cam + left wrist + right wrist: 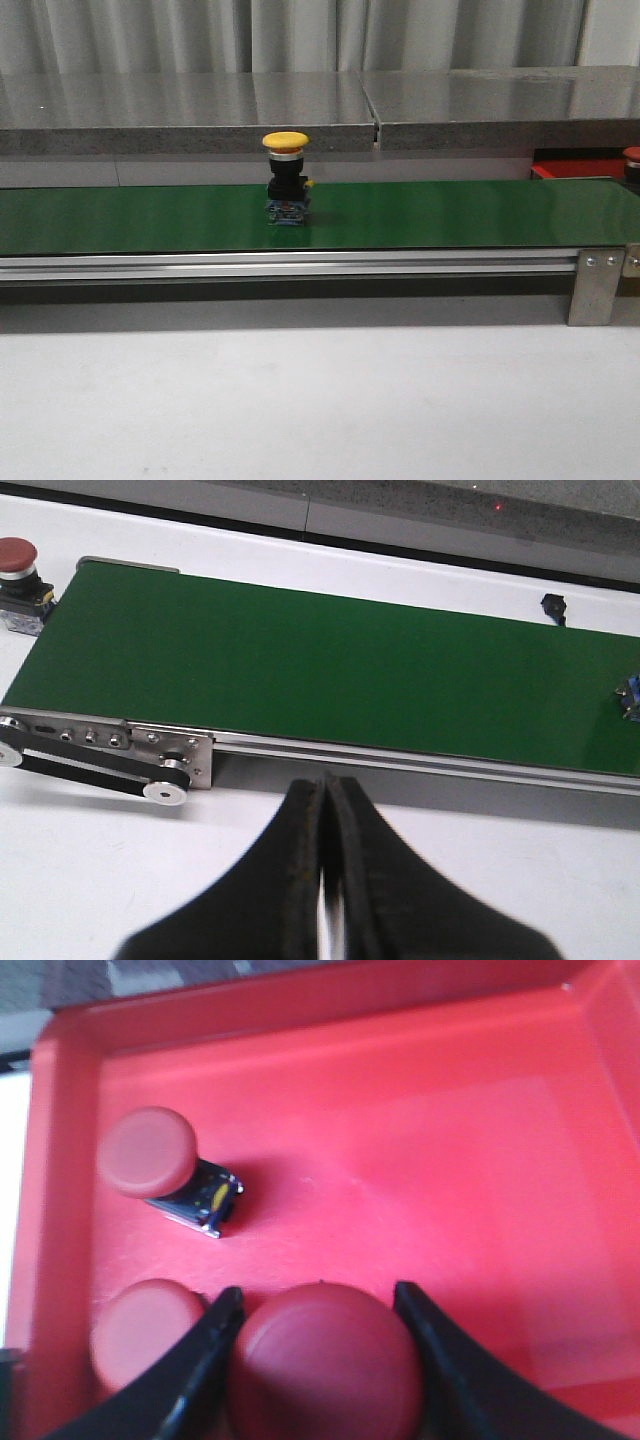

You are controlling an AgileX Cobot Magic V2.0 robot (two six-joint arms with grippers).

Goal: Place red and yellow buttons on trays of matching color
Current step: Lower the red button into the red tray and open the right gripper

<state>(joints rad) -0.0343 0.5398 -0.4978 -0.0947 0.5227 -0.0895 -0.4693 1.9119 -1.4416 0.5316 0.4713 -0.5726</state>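
Note:
A yellow button [285, 178] with a yellow cap on a dark body stands upright on the long green belt [450, 212]. My right gripper [318, 1295] is shut on a red button [325, 1365] and holds it over the bright red tray [430, 1160]. Two more red buttons rest in that tray: one lying tilted [160, 1160], one beside my left finger [145, 1332]. The red tray [575, 168] shows at the right behind the belt. My left gripper [325, 785] is shut and empty, over the white table in front of the belt. No yellow tray is in view.
Another red button [18, 568] stands on the white table by the belt's end rollers [160, 780]. A small dark piece [553, 608] lies beyond the belt. A grey shelf [300, 110] runs behind the belt. The belt has a metal rail [300, 265].

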